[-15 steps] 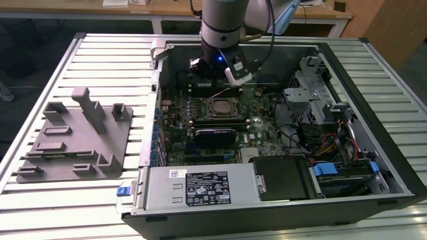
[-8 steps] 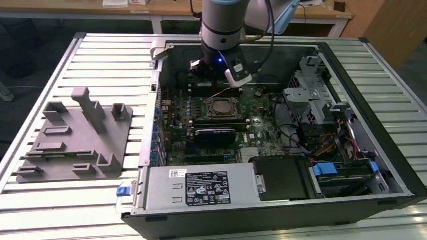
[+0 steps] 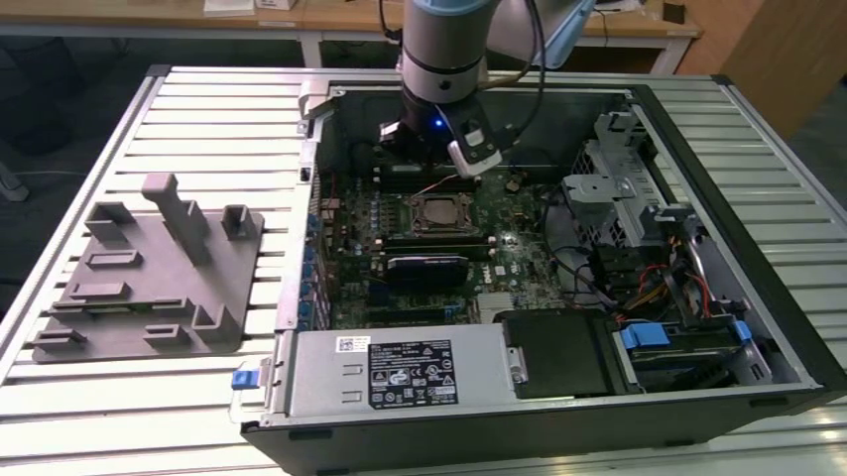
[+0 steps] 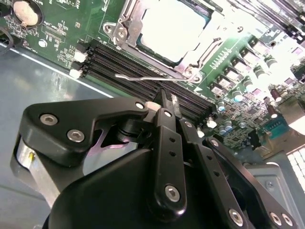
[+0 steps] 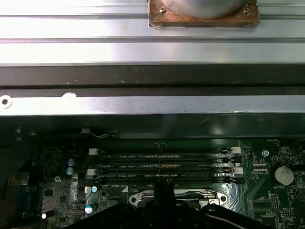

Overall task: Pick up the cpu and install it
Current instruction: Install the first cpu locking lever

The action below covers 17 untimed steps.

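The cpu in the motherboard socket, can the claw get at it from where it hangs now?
Probably yes. The cpu lies with its top bare, and the claw hangs over the memory slots right beside it, only the raised socket lever between. The socket frame hugs its edges, so gripping its sides looks harder.

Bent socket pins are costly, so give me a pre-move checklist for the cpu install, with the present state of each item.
1. cpu lies inside the socket frame: ok.
2. cpu flat and fully seated: cannot tell.
3. Gripper carries nothing, jaws closed together: ok.
4. Socket lever latched: no; the wire stands raised off the socket, reaching over the memory slots.
5. Gripper clear of the memory slots: cannot tell; it hangs close above them.
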Each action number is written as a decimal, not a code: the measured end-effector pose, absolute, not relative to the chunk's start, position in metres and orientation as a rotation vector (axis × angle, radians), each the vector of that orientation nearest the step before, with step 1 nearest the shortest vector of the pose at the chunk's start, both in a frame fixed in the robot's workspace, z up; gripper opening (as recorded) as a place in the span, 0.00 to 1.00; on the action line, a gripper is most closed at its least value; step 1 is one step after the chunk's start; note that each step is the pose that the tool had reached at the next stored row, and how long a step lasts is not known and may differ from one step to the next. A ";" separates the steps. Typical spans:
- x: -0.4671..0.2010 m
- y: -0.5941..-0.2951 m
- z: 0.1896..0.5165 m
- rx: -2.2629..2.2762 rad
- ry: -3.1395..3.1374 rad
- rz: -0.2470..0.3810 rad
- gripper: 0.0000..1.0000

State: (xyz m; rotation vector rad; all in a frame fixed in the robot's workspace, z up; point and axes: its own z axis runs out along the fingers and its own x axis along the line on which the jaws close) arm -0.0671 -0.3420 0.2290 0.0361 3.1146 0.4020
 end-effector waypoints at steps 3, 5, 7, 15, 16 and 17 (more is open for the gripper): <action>-0.065 -0.342 0.228 0.036 3.114 0.402 0.11; -0.063 -0.342 0.227 0.036 3.114 0.402 0.11; -0.062 -0.342 0.226 0.036 3.114 0.402 0.11; -0.060 -0.342 0.221 0.031 3.091 0.399 0.11; -0.059 -0.342 0.220 0.030 3.088 0.399 0.11; -0.059 -0.342 0.219 0.030 3.086 0.399 0.11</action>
